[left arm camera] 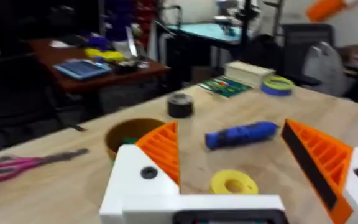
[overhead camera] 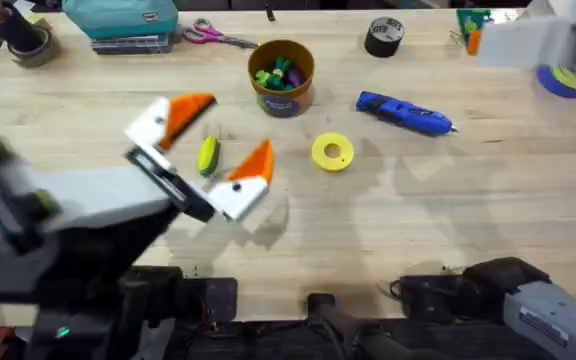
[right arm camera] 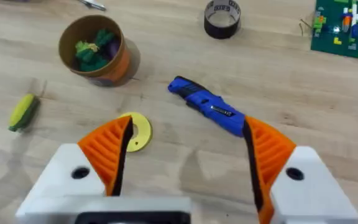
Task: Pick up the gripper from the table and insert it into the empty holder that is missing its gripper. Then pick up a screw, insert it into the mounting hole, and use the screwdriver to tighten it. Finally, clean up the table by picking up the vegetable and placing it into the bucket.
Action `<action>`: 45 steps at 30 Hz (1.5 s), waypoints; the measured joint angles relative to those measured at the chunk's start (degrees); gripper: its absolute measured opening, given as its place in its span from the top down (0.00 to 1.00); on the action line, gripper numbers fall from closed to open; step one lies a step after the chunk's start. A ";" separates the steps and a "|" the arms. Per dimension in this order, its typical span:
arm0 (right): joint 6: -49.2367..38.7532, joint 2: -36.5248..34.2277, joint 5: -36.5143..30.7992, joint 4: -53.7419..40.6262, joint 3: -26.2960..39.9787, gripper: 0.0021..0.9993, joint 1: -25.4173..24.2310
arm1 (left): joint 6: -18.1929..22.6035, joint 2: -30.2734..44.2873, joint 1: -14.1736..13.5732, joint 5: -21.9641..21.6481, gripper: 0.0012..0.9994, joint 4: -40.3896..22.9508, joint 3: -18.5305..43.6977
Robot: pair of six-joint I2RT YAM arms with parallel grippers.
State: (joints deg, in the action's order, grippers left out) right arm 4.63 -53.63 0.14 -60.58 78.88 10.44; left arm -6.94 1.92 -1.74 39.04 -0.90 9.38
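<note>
Over the vegetable (overhead camera: 208,156) the left gripper (overhead camera: 214,140) is held wide open and empty, seemingly for pickup; the right gripper (right arm camera: 185,158) is likewise spread, empty

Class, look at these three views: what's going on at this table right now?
The left gripper reaches over the table with its fingers open on either side of the yellow-green vegetable, which lies on the wood and is not yet gripped. The bucket stands just beyond, with green and purple toys inside. The right gripper hovers open above the table, holding nothing. The blue screwdriver and a yellow disc lie loose on the table.
</note>
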 joint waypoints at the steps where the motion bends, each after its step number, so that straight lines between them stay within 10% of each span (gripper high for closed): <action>1: 0.21 1.40 0.22 -0.15 -1.05 0.00 0.00 | 0.27 0.85 0.00 -1.31 0.01 -0.62 1.56; 12: 4.35 10.57 1.66 -1.44 -17.04 0.00 0.00 | 6.83 26.71 0.00 -12.99 0.01 -29.55 29.22; 22: 5.76 11.44 -1.09 -5.58 -17.71 0.00 0.00 | 9.69 46.02 0.00 -23.84 0.01 -55.53 49.26; 45: 5.92 11.44 -3.78 -5.60 -17.71 0.00 0.00 | 10.20 79.81 0.00 -35.95 0.01 -60.25 50.04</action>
State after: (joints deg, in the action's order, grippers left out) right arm 10.55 -42.19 -3.64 -66.17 61.17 10.44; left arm 3.27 81.73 -1.74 3.08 -61.14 59.42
